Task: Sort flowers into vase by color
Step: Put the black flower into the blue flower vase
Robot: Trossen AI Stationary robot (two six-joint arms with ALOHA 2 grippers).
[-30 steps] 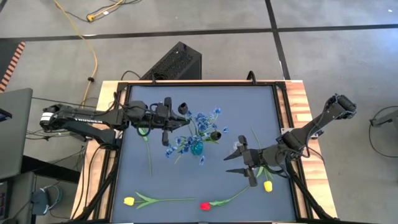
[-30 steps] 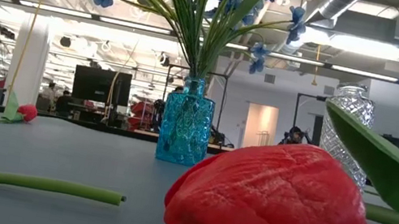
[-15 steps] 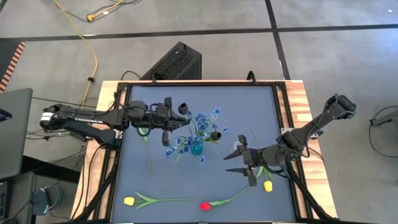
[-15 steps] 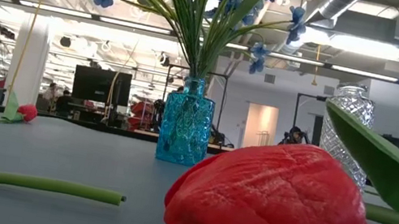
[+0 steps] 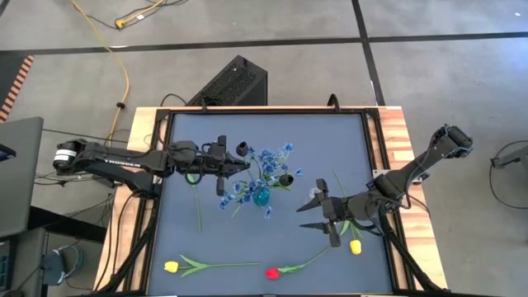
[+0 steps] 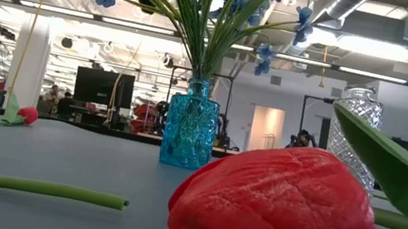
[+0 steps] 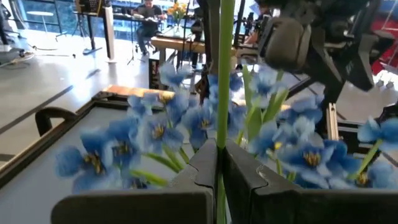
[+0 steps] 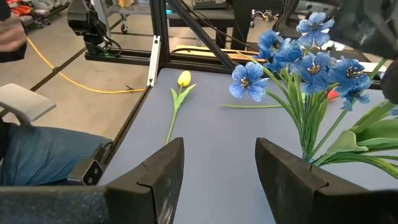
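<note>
Yellow cable [image 5: 124, 78] on the floor, black box [image 5: 231, 82] behind the table [image 5: 346, 148]

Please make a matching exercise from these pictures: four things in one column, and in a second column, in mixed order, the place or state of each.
Column one:
1. left claw
2. right claw
3. blue glass vase
4. red artificial tulip

Column two:
a. lies on the table near its front edge
b. open, holding nothing
c. holds blue clustered flowers
d. shut on a green stem

Pairs: 1-d, 2-b, 3-c, 4-a

flowers [image 5: 262, 165] in vase [image 5: 261, 196], tulips [image 5: 272, 272] along table edge
</note>
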